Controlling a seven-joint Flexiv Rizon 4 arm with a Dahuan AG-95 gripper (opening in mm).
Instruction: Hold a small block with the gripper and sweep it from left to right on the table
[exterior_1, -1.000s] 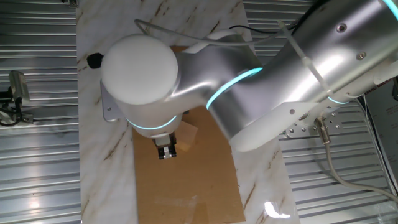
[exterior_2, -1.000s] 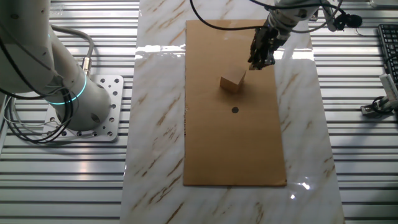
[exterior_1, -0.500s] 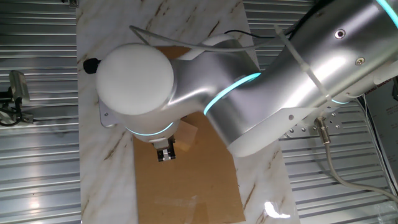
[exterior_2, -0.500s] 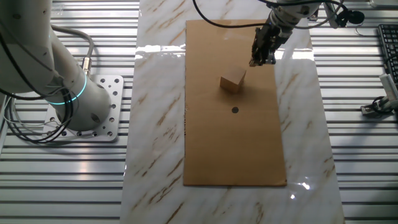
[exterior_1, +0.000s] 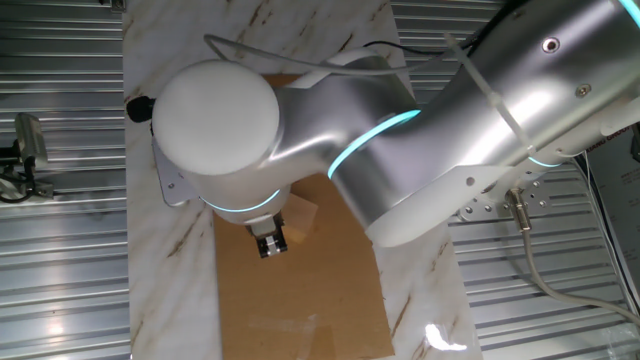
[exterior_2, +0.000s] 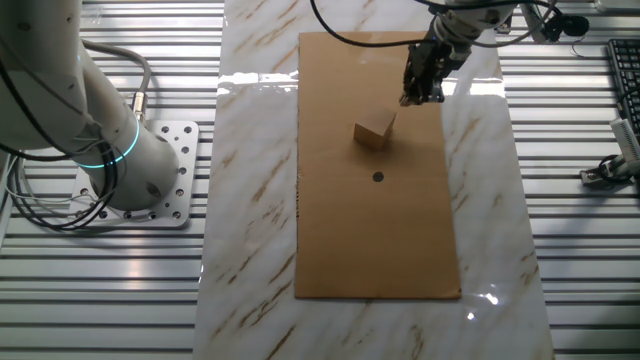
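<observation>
The small block (exterior_2: 375, 130), a pale tan wooden cube, lies on the brown board (exterior_2: 380, 220) on the marble table (exterior_2: 250, 200). The gripper (exterior_2: 409, 98) hangs just beyond the block's upper right corner, close to it and holding nothing. Its black fingers look close together, and I cannot make out a gap between them. In one fixed view the arm's large white joint hides part of the board (exterior_1: 300, 300). There the gripper (exterior_1: 270, 244) pokes out below the joint, right beside the block (exterior_1: 299, 217), on its left.
A small dark dot (exterior_2: 377, 177) marks the board below the block. The arm's base plate (exterior_2: 150, 180) stands on the ribbed metal left of the table. A grey clamp (exterior_2: 610, 165) and black cables lie off the table's right side.
The gripper has stayed in about the same place. The wrist joint has turned a little. The block has not moved.
</observation>
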